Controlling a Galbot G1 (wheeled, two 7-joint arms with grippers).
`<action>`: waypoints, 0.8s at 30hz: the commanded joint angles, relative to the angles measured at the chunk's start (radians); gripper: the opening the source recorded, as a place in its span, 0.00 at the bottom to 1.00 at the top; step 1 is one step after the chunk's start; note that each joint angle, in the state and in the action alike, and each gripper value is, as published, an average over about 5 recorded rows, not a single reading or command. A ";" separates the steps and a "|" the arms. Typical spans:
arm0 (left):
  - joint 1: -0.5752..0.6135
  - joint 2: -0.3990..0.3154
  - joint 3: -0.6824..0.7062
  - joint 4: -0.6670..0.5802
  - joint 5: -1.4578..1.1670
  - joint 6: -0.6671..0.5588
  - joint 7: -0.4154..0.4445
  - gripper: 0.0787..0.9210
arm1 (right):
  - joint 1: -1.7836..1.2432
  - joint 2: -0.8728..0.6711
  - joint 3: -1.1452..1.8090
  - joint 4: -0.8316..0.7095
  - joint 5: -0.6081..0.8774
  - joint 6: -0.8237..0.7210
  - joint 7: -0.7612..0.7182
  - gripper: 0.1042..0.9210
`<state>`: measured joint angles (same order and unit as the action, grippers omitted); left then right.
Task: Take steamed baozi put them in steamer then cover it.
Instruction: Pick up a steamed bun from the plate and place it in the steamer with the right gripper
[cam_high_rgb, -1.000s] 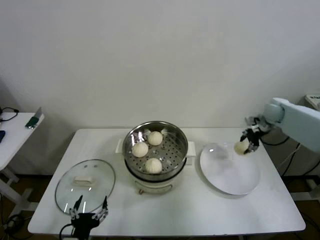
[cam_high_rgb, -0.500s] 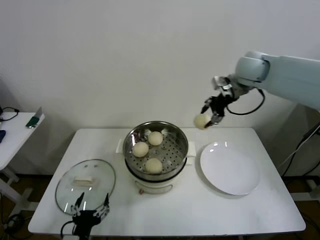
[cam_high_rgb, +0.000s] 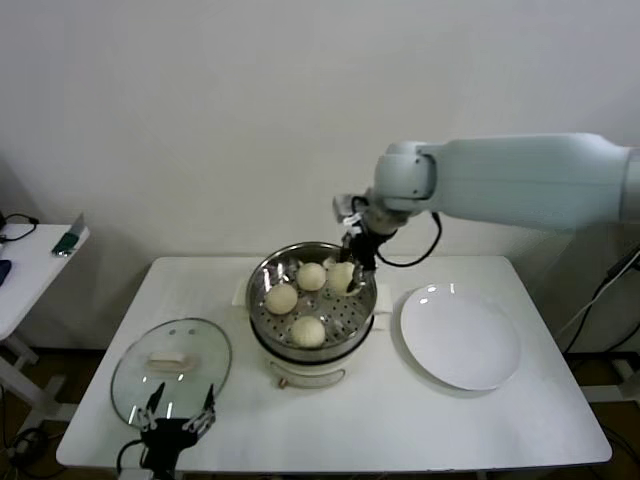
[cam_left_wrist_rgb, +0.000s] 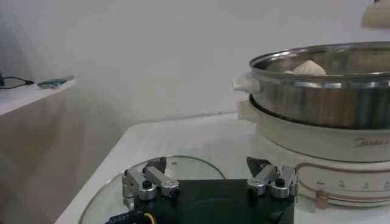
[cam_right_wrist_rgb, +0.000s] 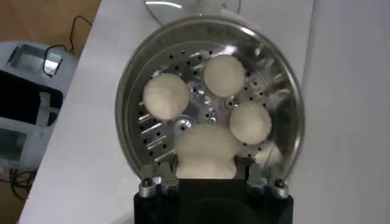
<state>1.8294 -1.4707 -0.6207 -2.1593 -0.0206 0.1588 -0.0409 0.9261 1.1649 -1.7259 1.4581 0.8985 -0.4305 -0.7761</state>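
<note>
Over the far right part of the steamer (cam_high_rgb: 311, 298), the right gripper (cam_high_rgb: 348, 272) hangs fingers-down with the fourth bun (cam_right_wrist_rgb: 206, 152) pinched between its fingers; they are part-closed on the dough, one finger on each side. Three buns (cam_high_rgb: 297, 296) already sit on the perforated tray: one far, one left, one near. In the right wrist view the held bun lies directly between the fingers and above a bare patch of tray, with the seated buns grouped just beyond it.

Key relation: the free spot is straight below the held bun, so the coming move looks like a short lowering and release, not a sideways shift. Risk, as a judgement: the nearest seated bun is close, so the fingers could nudge it when they spread.

Left gripper (cam_high_rgb: 177, 428) waits at the near left edge of the surface (cam_high_rgb: 400, 420), fingers spread wide, holding nothing. It sits just at the near rim of the glass lid (cam_high_rgb: 170, 370), so it is the nearer arm for covering. White plate (cam_high_rgb: 460, 340) to the right of the steamer is bare.
</note>
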 joint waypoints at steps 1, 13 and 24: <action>0.000 -0.003 0.000 -0.001 -0.003 0.003 0.001 0.88 | -0.147 0.090 -0.015 -0.060 -0.031 -0.071 0.112 0.65; -0.003 -0.003 0.000 0.008 -0.004 0.001 0.000 0.88 | -0.200 0.075 0.005 -0.111 -0.067 -0.064 0.129 0.66; 0.001 -0.002 -0.001 0.000 -0.004 0.001 0.000 0.88 | -0.156 0.039 0.021 -0.105 -0.065 -0.005 0.080 0.83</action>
<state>1.8285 -1.4728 -0.6216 -2.1570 -0.0245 0.1597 -0.0408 0.7477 1.2193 -1.7096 1.3655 0.8481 -0.4754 -0.6678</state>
